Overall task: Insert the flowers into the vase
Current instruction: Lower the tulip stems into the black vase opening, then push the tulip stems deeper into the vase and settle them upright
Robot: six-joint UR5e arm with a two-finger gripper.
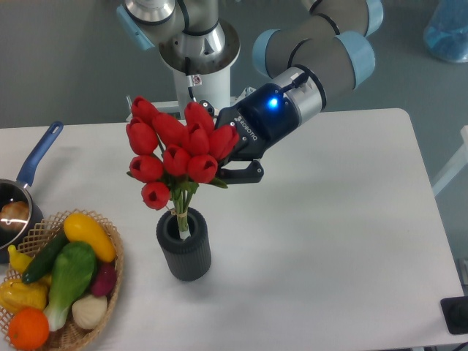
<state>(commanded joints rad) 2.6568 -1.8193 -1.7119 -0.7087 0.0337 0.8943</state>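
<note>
The flowers (179, 150), a bunch of red tulip buds on green stems, stand nearly upright over the vase (186, 252). Their stem ends hang above its round mouth. The vase is short, dark grey and ribbed, and stands on the white table left of centre. My gripper (218, 178) comes in from the right at the level of the lower buds and is shut on the flowers just below the heads. The buds hide most of its fingers.
A wicker basket (113, 289) of colourful vegetables sits at the front left, close beside the vase. A saucepan with a blue handle (40, 153) is at the left edge. A small black object (455, 314) sits at the table's front right corner.
</note>
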